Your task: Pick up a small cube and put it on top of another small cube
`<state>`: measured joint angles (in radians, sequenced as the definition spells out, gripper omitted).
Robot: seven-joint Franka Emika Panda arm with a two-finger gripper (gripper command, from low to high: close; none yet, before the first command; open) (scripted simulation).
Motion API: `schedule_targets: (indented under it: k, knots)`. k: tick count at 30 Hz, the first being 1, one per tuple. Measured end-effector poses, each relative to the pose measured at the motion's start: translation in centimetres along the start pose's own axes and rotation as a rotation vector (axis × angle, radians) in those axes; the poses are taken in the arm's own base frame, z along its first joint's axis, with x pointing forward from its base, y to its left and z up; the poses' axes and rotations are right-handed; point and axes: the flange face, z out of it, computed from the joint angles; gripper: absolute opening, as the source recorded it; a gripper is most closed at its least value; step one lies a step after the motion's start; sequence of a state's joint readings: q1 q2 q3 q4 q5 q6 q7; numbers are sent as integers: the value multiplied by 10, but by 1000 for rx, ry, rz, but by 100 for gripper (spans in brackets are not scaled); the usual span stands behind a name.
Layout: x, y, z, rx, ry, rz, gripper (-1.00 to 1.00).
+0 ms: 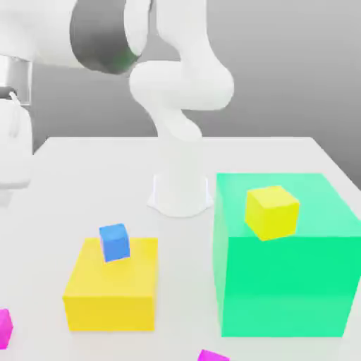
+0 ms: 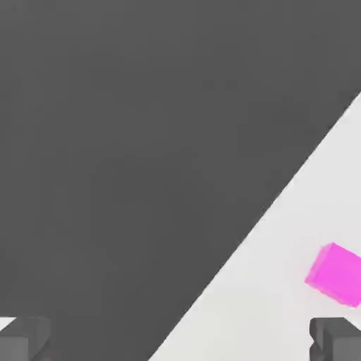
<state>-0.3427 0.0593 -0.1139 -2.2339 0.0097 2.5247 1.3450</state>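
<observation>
A tiny blue cube point(image 1: 114, 242) sits on top of a large yellow block point(image 1: 111, 285). At the lower edge of the exterior view's left, a small magenta-pink cube point(image 1: 3, 328) lies on the white table, cut off by the frame. In the hand view a magenta-pink cube point(image 2: 335, 273) rests on the table close to its edge, a little ahead of one dark fingertip point(image 2: 337, 340). My gripper point(image 2: 180, 342) is open with its fingers far apart and nothing between them. It is apart from the cube.
A big green block point(image 1: 282, 257) on the exterior view's right carries a mid-sized yellow cube point(image 1: 271, 211). The arm's white base point(image 1: 180, 190) stands behind the blocks. Another magenta piece point(image 1: 211, 356) pokes in at the lower edge. The table edge point(image 2: 261, 218) borders dark floor.
</observation>
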Motion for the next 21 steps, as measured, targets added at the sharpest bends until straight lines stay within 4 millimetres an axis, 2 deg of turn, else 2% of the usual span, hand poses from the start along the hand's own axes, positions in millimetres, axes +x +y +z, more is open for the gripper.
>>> schedule_targets:
  k: [4,9,13,14,19,20,21]
  knots:
    - [30,18,71,-96,-6,152,0]
    - [71,58,158,-213,-7,353,0]
    - [75,76,218,-232,-7,386,0]
    - [75,79,228,-233,-7,387,-100]
    - [75,79,228,-231,-6,387,-100]
    - [74,81,233,-232,-6,388,-100]
    - [75,79,228,-232,-6,388,-100]
